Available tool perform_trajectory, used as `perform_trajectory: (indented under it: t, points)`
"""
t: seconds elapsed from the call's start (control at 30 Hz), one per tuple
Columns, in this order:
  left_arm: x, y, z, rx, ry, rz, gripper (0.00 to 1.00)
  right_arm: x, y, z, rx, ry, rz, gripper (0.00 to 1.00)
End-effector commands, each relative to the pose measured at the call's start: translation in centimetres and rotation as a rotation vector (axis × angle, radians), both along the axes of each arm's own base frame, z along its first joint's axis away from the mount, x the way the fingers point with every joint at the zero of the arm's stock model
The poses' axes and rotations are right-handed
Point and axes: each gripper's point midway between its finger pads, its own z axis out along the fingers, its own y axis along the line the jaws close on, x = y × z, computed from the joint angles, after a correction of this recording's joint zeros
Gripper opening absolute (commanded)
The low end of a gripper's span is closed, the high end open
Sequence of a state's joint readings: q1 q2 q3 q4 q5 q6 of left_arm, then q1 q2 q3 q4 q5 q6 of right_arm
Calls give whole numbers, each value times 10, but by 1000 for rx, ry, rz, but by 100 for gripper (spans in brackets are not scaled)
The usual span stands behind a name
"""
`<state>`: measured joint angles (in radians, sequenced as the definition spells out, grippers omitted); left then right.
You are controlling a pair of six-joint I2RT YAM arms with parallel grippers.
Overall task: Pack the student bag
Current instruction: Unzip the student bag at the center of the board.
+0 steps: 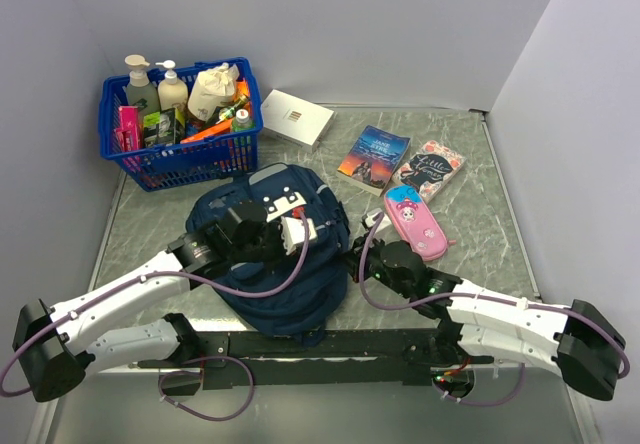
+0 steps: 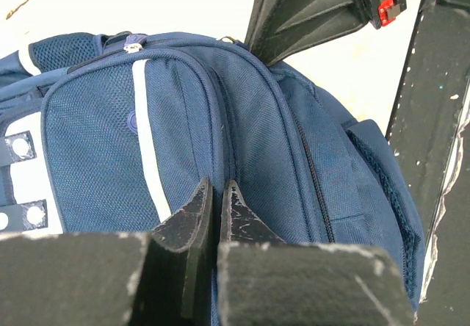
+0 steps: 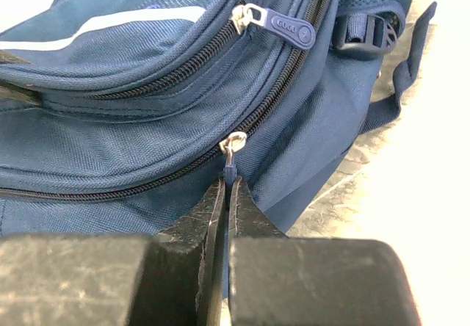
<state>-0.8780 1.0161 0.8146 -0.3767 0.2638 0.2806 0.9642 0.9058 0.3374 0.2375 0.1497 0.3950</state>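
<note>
fingertips (image 3: 211, 207) of right gripper (image 3: 226, 194) pinch shut on student bag (image 3: 132, 142) zipper pull (image 3: 230, 169).

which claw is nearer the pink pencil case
Right. The right claw sits beside the pink pencil case; the left claw is farther, atop the student bag.

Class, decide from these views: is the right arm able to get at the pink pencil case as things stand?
Probably not yet: the right gripper is shut on the zip pull of the backpack. The pencil case lies close beside it, nothing between.
</note>
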Motion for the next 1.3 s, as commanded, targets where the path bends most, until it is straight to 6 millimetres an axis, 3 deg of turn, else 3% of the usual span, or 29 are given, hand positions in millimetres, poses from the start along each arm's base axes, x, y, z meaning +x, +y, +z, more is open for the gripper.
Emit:
perform_trajectory:
  t: [0.0, 0.1, 0.27, 0.6, 0.77, 0.83, 1.03, 1.27]
  points:
    - [7, -24, 50, -178, -91, -17, 1, 2, -1, 15, 16, -46, 0, 0]
    - [9, -24, 47, -178, -79, 3, 1, -1, -2, 17, -5, -42, 16, 0]
    - [30, -20, 37, -162, -57, 145, 1, -12, -1, 22, -28, -32, 51, 0]
    - [45, -27, 3, -107, 82, 282, 1, -29, 7, 43, -52, -87, 70, 0]
    - [54, -34, 2, -145, 152, 366, 1, -35, 10, 47, -45, -98, 100, 0]
    - [61, -32, -2, -131, 187, 425, 1, -40, 17, 52, -43, -112, 132, 0]
    - [106, -34, 2, -124, 338, 614, 1, -45, 35, 68, -73, -163, 186, 0]
    - [140, -64, 16, -126, 452, 661, 1, -69, 62, 65, -101, -165, 307, 0]
